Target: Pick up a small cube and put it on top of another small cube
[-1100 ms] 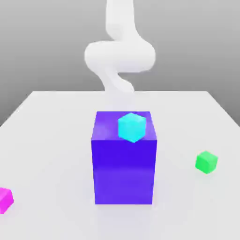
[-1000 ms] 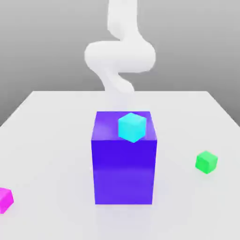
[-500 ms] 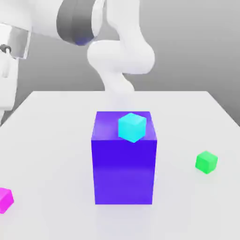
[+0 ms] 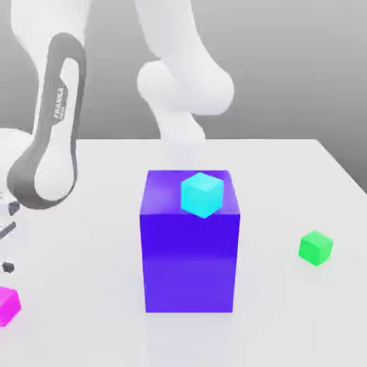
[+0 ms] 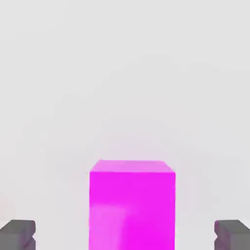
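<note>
A second ago the exterior view held just the white arm's upper links behind the big block; now the arm point(image 4: 50, 136) has swung down over the exterior view's left edge, bringing its hand to just above the small magenta cube point(image 4: 8, 305), which has not moved from its spot on the white table point(image 4: 86, 236). In the hand view that cube point(image 5: 132, 202) sits centred between the two dark fingertips point(image 5: 18, 233), and the gripper point(image 5: 125, 234) stands spread to its widest, well clear of both cube faces and holding nothing. I judge the reach nearly done: what remains is a short descent and a squeeze before any lift. Counting from the exterior view's left: one magenta cube near the left edge; one large blue-violet block point(image 4: 190, 251) in the middle with one small cyan cube point(image 4: 201, 194) resting on its top; and one small green cube point(image 4: 315, 247), the stacking target, alone near the right, well apart from the magenta one.
</note>
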